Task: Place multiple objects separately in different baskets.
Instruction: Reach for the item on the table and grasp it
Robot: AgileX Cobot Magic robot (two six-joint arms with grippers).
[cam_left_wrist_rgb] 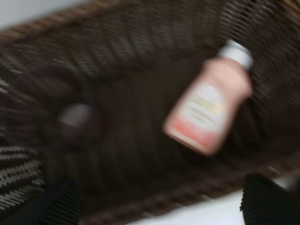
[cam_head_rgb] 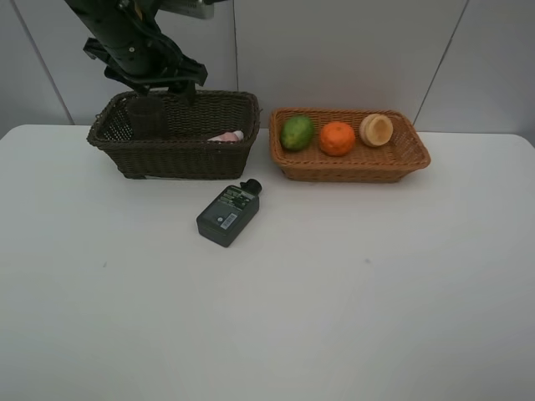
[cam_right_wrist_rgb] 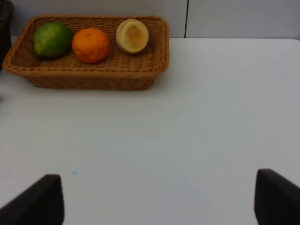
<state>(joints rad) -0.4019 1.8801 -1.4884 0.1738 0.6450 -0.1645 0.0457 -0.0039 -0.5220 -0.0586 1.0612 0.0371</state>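
Note:
The dark brown basket (cam_head_rgb: 175, 154) stands at the back left. Inside it lie the pink white-capped bottle (cam_head_rgb: 226, 135) (cam_left_wrist_rgb: 208, 110) and the translucent purple cup (cam_head_rgb: 149, 119) (cam_left_wrist_rgb: 70, 119). My left gripper (cam_head_rgb: 163, 82) (cam_left_wrist_rgb: 161, 204) hovers over this basket, open and empty. The orange-tan basket (cam_head_rgb: 351, 167) (cam_right_wrist_rgb: 89, 77) holds the green oval fruit (cam_head_rgb: 297, 132) (cam_right_wrist_rgb: 52, 40), the orange (cam_head_rgb: 338, 138) (cam_right_wrist_rgb: 90, 45) and the pale peach round fruit (cam_head_rgb: 376, 129) (cam_right_wrist_rgb: 132, 35). The flat dark-green bottle (cam_head_rgb: 228, 214) lies on the table in front of the dark basket. My right gripper (cam_right_wrist_rgb: 159, 199) is open and empty over bare table.
The white table (cam_head_rgb: 334, 292) stretches from the baskets to the near edge. A grey panelled wall (cam_head_rgb: 351, 50) stands right behind both baskets. My left arm (cam_head_rgb: 125, 38) reaches in from the upper left.

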